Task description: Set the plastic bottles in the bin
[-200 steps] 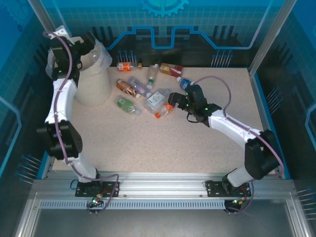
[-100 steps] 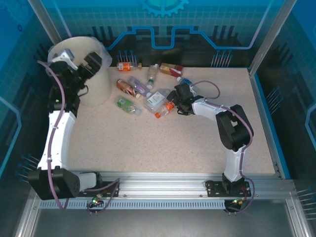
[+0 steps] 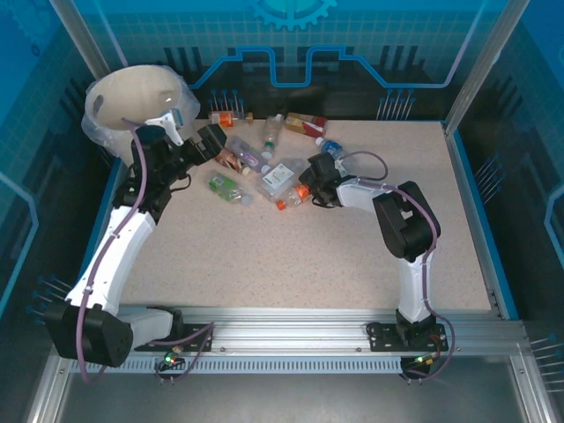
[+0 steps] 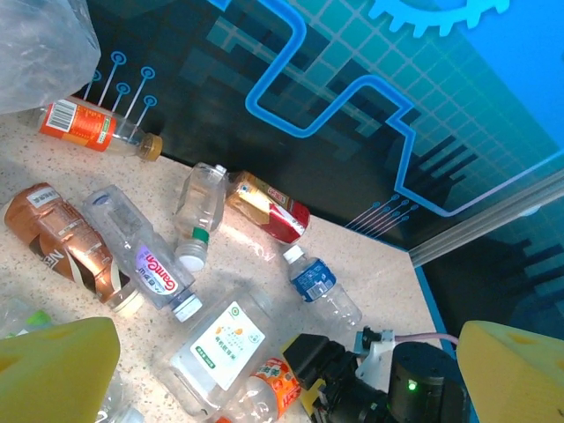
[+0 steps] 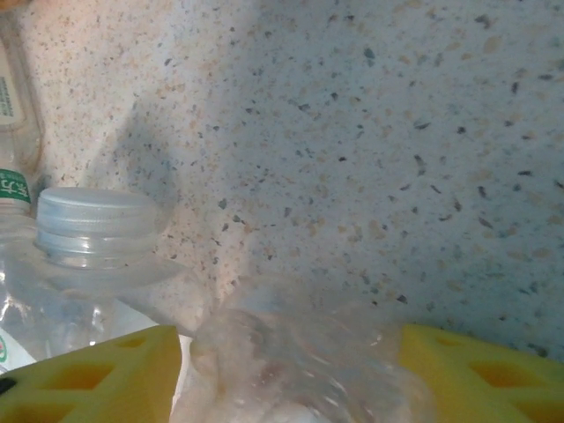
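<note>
Several plastic bottles lie at the table's back middle. Among them are a brown one (image 3: pixel 227 157), a blue-labelled one (image 3: pixel 330 145) and a large clear one with a white label (image 3: pixel 278 176). My right gripper (image 3: pixel 304 189) is low on the table, its yellow pads touching both sides of a clear, orange-labelled bottle (image 5: pixel 300 352) that still rests on the surface. In the left wrist view the same bottle (image 4: pixel 264 397) lies in front of that gripper (image 4: pixel 344 388). My left gripper (image 3: pixel 207 141) hangs open and empty above the bottles, beside the cream bin (image 3: pixel 115 88).
The bin's clear bag (image 4: pixel 35 44) hangs over its rim at the back left. An orange-labelled bottle (image 4: pixel 92 128) and a red and yellow one (image 4: pixel 269 207) lie against the dark back wall. The near half of the table (image 3: pixel 291 264) is bare.
My left arm has swung down from above the bin toward the bottles. My right gripper has come down onto the orange-labelled bottle and its jaws have narrowed around it.
</note>
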Robot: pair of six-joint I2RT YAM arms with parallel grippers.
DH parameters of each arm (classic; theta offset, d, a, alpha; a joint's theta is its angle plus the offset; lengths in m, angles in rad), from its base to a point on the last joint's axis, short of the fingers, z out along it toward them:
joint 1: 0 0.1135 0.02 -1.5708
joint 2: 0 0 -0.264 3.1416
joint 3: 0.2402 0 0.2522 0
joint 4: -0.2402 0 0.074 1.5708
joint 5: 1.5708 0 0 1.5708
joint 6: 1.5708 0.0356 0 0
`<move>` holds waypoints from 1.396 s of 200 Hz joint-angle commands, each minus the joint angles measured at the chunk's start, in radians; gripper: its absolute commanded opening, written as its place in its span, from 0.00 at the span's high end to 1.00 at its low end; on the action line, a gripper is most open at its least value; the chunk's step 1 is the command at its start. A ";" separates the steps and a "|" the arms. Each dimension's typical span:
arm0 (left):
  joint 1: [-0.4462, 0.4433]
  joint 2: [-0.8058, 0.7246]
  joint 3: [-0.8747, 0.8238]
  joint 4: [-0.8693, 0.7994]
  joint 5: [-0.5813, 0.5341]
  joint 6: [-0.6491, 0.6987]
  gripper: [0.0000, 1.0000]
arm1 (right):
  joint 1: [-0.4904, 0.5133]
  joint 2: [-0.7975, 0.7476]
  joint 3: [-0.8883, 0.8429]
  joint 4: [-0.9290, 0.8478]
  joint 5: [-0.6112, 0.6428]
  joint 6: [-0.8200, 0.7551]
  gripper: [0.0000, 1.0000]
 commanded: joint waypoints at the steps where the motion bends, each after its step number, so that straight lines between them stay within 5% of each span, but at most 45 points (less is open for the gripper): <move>1: -0.012 0.040 0.000 0.004 0.059 0.074 0.01 | -0.005 -0.012 -0.019 0.086 0.003 -0.022 0.44; 64: -0.038 0.139 0.039 -0.001 0.234 0.094 0.01 | -0.007 -0.281 -0.177 0.162 -0.027 -0.280 0.62; 95: -0.090 0.192 0.050 0.021 0.413 0.191 0.01 | -0.007 -0.420 -0.237 0.193 -0.104 -0.369 0.64; 185: -0.266 0.315 0.145 -0.055 0.584 0.438 0.01 | 0.052 -0.662 -0.335 0.468 -0.396 -0.436 0.65; 240: -0.286 0.353 0.146 0.008 0.778 0.428 0.13 | 0.104 -0.679 -0.298 0.476 -0.441 -0.497 0.65; 279: -0.287 0.336 0.125 0.031 0.785 0.434 0.38 | 0.112 -0.676 -0.284 0.471 -0.460 -0.496 0.63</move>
